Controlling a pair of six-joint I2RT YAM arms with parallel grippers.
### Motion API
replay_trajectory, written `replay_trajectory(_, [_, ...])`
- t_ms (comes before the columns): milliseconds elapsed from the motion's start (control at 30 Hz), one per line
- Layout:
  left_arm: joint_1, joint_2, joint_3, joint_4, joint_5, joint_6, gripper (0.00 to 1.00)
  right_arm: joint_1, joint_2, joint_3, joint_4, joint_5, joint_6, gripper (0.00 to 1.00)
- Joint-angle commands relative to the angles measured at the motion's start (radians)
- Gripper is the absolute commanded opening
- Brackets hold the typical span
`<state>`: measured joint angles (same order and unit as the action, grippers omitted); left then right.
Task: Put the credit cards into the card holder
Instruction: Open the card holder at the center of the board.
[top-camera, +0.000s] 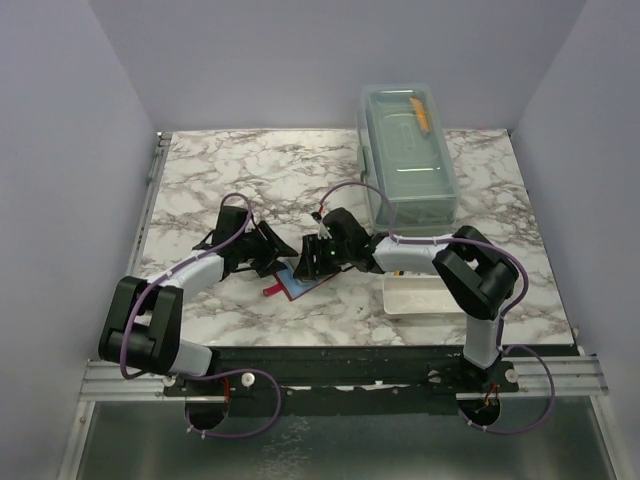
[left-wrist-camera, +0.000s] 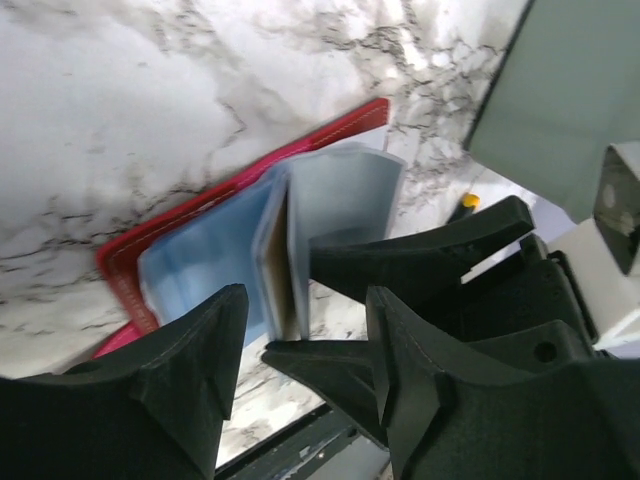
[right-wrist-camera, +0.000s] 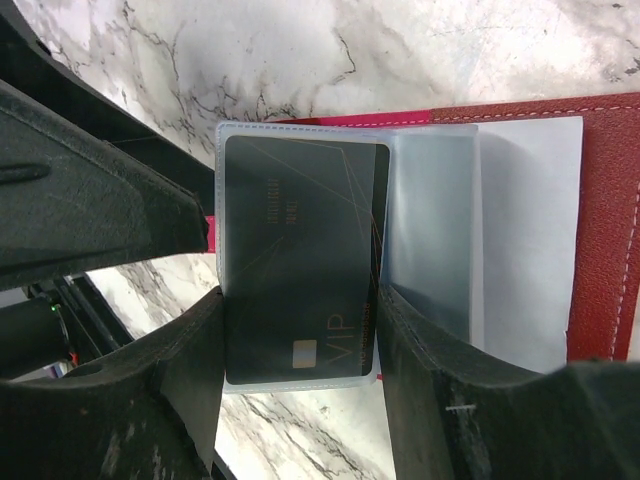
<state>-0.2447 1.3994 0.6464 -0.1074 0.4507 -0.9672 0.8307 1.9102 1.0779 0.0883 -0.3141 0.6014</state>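
The red card holder (top-camera: 292, 283) lies open on the marble table between both arms, its clear sleeves (left-wrist-camera: 340, 200) fanned up from the red cover (right-wrist-camera: 605, 220). A black VIP credit card (right-wrist-camera: 300, 260) sits inside one clear sleeve. My right gripper (right-wrist-camera: 300, 300) is shut across that sleeved card's width, with a finger against each long edge. From above, the right gripper (top-camera: 315, 262) meets the left gripper (top-camera: 268, 250) over the holder. My left gripper (left-wrist-camera: 305, 300) is open just before the sleeves and holds nothing. One of the right gripper's fingers (left-wrist-camera: 330, 365) reaches across the left gripper's gap.
A clear lidded plastic box (top-camera: 408, 150) stands at the back right with an orange item (top-camera: 422, 112) inside. A white rectangular tray (top-camera: 415, 297) lies under the right arm near the front edge. The table's front edge runs just in front of the holder.
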Motion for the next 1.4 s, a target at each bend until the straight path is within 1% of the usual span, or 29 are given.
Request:
replay_trajectory(0, [-0.028, 0.031, -0.012, 0.15, 0.074, -0.06, 0.57, 0.002, -0.031, -0.017, -0.041, -0.009, -0.015, 0.53])
replay_trajectory(167, [-0.058, 0.053, 0.015, 0.169, 0.083, -0.083, 0.57, 0.004, -0.08, 0.016, -0.167, 0.072, -0.062, 0.73])
replay_trajectory(233, [-0.069, 0.061, 0.026, 0.172, 0.076, -0.08, 0.57, 0.005, -0.106, 0.021, -0.207, 0.108, -0.093, 0.79])
replay_trajectory(300, [-0.076, 0.075, 0.037, 0.173, 0.078, -0.089, 0.57, 0.005, -0.121, 0.034, -0.259, 0.142, -0.112, 0.83])
replay_trajectory(367, [-0.087, 0.088, 0.051, 0.178, 0.085, -0.101, 0.57, 0.006, -0.132, 0.05, -0.3, 0.151, -0.131, 0.85])
replay_trajectory(433, [-0.105, 0.097, 0.067, 0.184, 0.078, -0.1, 0.58, 0.006, -0.151, 0.036, -0.297, 0.143, -0.143, 0.86])
replay_trajectory(533, [-0.124, 0.124, 0.089, 0.187, 0.067, -0.1, 0.57, 0.006, -0.172, 0.019, -0.302, 0.178, -0.142, 0.86])
replay_trajectory(600, [-0.135, 0.14, 0.104, 0.19, 0.074, -0.114, 0.57, 0.006, -0.178, 0.027, -0.337, 0.203, -0.138, 0.84])
replay_trajectory(667, [-0.152, 0.145, 0.117, 0.193, 0.063, -0.115, 0.57, 0.005, -0.196, 0.01, -0.333, 0.213, -0.137, 0.78])
replay_trajectory(700, [-0.161, 0.149, 0.123, 0.192, 0.054, -0.113, 0.57, 0.005, -0.206, -0.005, -0.318, 0.214, -0.138, 0.73])
replay_trajectory(767, [-0.171, 0.161, 0.134, 0.192, 0.045, -0.114, 0.57, 0.005, -0.223, -0.031, -0.295, 0.226, -0.134, 0.6])
replay_trajectory(833, [-0.177, 0.176, 0.143, 0.192, 0.051, -0.126, 0.57, 0.005, -0.228, -0.028, -0.316, 0.242, -0.13, 0.53])
replay_trajectory(967, [-0.194, 0.19, 0.161, 0.192, 0.04, -0.121, 0.57, 0.005, -0.255, -0.058, -0.31, 0.274, -0.128, 0.48])
replay_trajectory(1167, [-0.196, 0.197, 0.16, 0.189, 0.037, -0.116, 0.58, 0.005, -0.265, -0.074, -0.342, 0.369, -0.134, 0.4])
replay_trajectory(1233, [-0.196, 0.183, 0.168, 0.149, 0.015, -0.087, 0.59, 0.005, -0.275, -0.09, -0.335, 0.397, -0.134, 0.39])
replay_trajectory(1367, [-0.196, 0.131, 0.165, 0.069, -0.029, -0.044, 0.64, 0.005, -0.275, -0.075, -0.379, 0.451, -0.14, 0.38])
